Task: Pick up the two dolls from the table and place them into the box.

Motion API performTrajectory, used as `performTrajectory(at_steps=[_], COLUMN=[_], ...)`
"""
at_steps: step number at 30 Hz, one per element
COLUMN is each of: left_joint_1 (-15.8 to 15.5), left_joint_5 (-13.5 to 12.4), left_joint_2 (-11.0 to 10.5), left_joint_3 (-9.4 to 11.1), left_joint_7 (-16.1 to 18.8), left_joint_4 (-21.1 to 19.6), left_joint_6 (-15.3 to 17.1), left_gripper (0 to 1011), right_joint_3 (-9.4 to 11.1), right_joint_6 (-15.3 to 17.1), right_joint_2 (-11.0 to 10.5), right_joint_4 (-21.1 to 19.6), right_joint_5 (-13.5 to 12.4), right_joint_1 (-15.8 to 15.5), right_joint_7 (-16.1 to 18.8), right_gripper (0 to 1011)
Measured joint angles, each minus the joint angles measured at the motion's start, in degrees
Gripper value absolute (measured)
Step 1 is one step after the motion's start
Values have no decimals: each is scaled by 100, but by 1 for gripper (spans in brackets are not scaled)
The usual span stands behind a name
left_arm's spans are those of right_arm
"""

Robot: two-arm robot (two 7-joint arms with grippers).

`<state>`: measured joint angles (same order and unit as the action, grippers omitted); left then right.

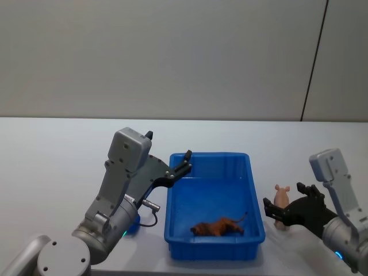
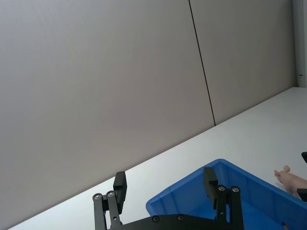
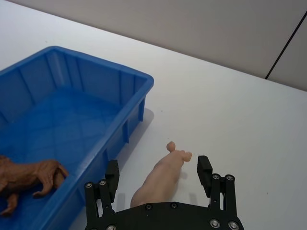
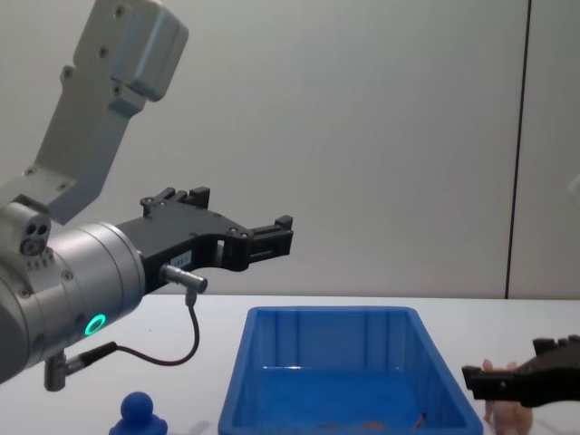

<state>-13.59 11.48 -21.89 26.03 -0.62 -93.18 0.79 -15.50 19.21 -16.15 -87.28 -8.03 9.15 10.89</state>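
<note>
Both spread right fingers flank the pig beside the box rim.

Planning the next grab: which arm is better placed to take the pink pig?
Right. The right gripper is open with the pig between its fingers, beside the bin. The left gripper hovers open over the bin's opposite side.

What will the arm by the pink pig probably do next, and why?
Probably shut the right gripper on the pig: it stands on the table beside the box, between the open fingers, while the brown animal already lies inside. The left gripper hangs open above the box.
</note>
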Motion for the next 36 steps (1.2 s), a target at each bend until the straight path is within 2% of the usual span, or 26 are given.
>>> performTrajectory(at_steps=[17,22,36], left_joint_1=[0,0,0], left_joint_5=[0,0,0], left_joint_2=[0,0,0], left_joint_3=[0,0,0], left_joint_7=[0,0,0], left_joint_4=[0,0,0], left_joint_6=[0,0,0], left_gripper=[1001,1001,1001], right_joint_3=[-68,-84,-80], right_joint_6=[321,399,568], right_joint_2=[143,196,312], right_joint_4=[382,499,664], right_joint_5=[154,150,9], right_joint_1=[149,213,345], right_joint_7=[-52,-51,-141], right_gripper=[984,879,436])
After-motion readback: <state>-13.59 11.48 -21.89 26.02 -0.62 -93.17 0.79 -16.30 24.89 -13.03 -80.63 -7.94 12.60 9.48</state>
